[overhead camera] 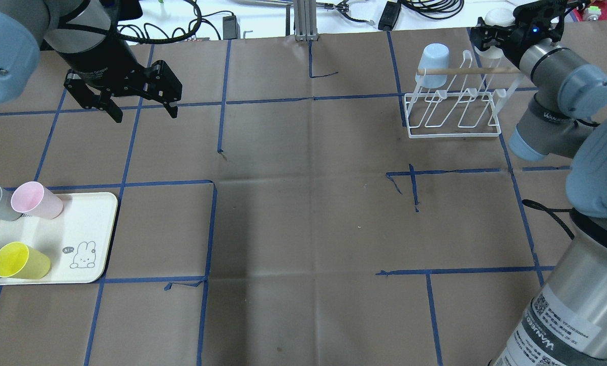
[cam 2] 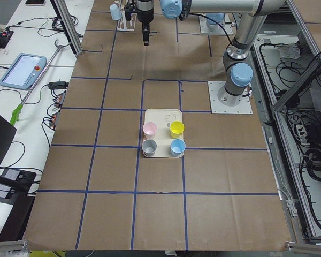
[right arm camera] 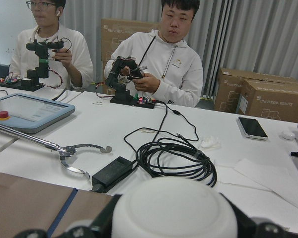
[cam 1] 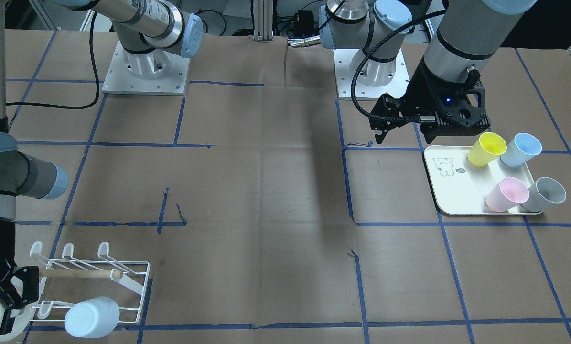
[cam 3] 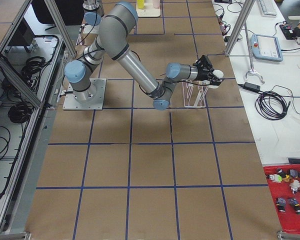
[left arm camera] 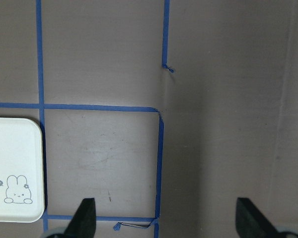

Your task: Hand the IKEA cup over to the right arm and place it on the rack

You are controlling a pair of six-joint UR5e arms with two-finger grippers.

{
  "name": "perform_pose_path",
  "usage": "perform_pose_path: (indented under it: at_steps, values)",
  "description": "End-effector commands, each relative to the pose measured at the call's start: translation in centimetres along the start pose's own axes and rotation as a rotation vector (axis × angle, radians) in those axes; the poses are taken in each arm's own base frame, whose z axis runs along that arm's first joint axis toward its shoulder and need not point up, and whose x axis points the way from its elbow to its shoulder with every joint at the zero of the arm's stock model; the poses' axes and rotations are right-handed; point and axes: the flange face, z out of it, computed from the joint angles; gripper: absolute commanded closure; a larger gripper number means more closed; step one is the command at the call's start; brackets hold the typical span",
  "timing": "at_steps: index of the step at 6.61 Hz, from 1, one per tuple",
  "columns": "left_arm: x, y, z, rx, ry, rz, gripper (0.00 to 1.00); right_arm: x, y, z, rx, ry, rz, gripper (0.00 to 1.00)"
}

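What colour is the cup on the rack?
The cup is pale blue; overhead view shows it best.

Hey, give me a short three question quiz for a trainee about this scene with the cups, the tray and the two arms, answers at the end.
1. True or false: the left end effector is holding a cup.
2. How many cups are on the tray? A: two. B: four. C: six.
3. Fill in: the cup gripped by the right end effector is ____ in colour.
Key: 1 false; 2 B; 3 white.
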Motion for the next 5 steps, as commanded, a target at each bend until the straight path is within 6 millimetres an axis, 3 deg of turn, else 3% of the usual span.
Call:
perform_pose_path:
  at_steps: [1,3,4,5]
  values:
    - [0.00,-0.07,0.14,-0.003,0.000,0.002,0.01,-0.08,0.69,0.20,-0.019,-0.004,0.011,0.90]
    - [0.01,-0.40,0.38,-0.001,0.002,0.072,0.01,0.10,1.16,0.11,-0.028,-0.002,0.019,0.88]
    - [0.01,-0.43,0.36,0.002,0.001,0.073,0.01,0.17,1.06,-0.01,-0.027,0.000,0.014,0.70]
    - [0.01,-0.43,0.36,0.002,0.001,0.073,0.00,0.25,0.96,-0.08,-0.024,0.001,0.014,0.32]
